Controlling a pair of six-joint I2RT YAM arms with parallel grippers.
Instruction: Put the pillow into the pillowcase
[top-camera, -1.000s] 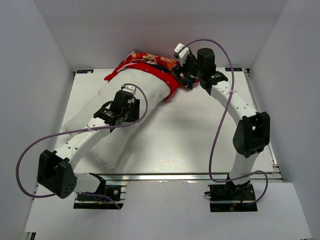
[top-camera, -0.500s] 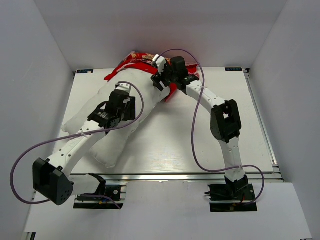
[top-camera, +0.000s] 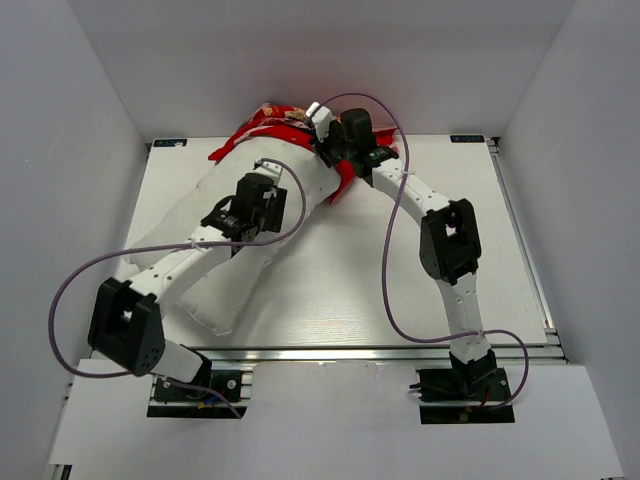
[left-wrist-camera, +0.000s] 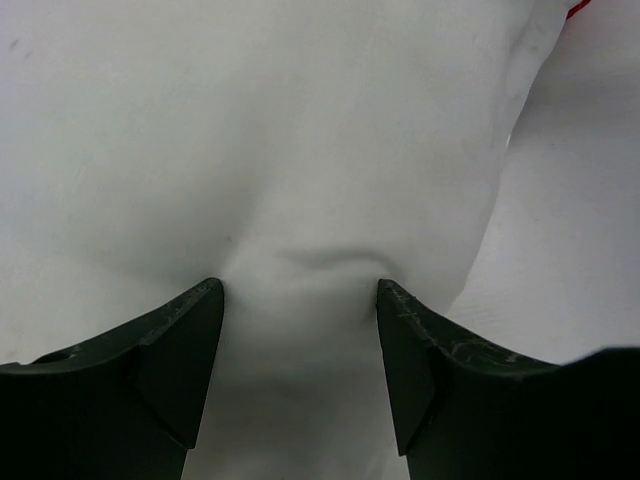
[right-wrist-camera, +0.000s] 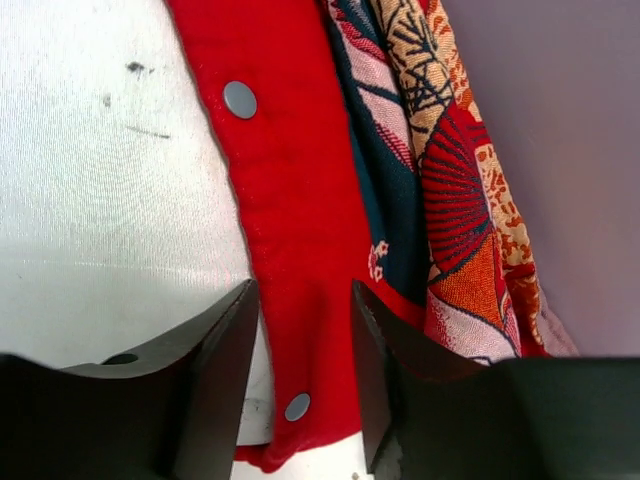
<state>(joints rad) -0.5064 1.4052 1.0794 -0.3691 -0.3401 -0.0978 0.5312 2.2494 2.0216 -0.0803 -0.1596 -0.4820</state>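
Note:
The white pillow (top-camera: 222, 300) lies slantwise from front left to back centre, its far end inside the red printed pillowcase (top-camera: 262, 126). My left gripper (top-camera: 258, 200) presses down on the pillow's middle. In the left wrist view, a bulge of the pillow (left-wrist-camera: 300, 150) fills the left gripper (left-wrist-camera: 300, 300) wall to wall. My right gripper (top-camera: 326, 150) is at the case's mouth. In the right wrist view, the right gripper (right-wrist-camera: 305, 300) straddles the red hem of the pillowcase (right-wrist-camera: 290, 200) beside the pillow (right-wrist-camera: 100, 180), its jaws still apart.
Grey walls enclose the white table (top-camera: 400, 280) on three sides, and the pillowcase bunches against the back wall. Metal snap buttons (right-wrist-camera: 240, 99) dot the red hem. Purple cables loop over both arms.
My right arm swung left from the case's right corner to its hem over the pillow, and its jaws narrowed. My left gripper slid a little farther up the pillow.

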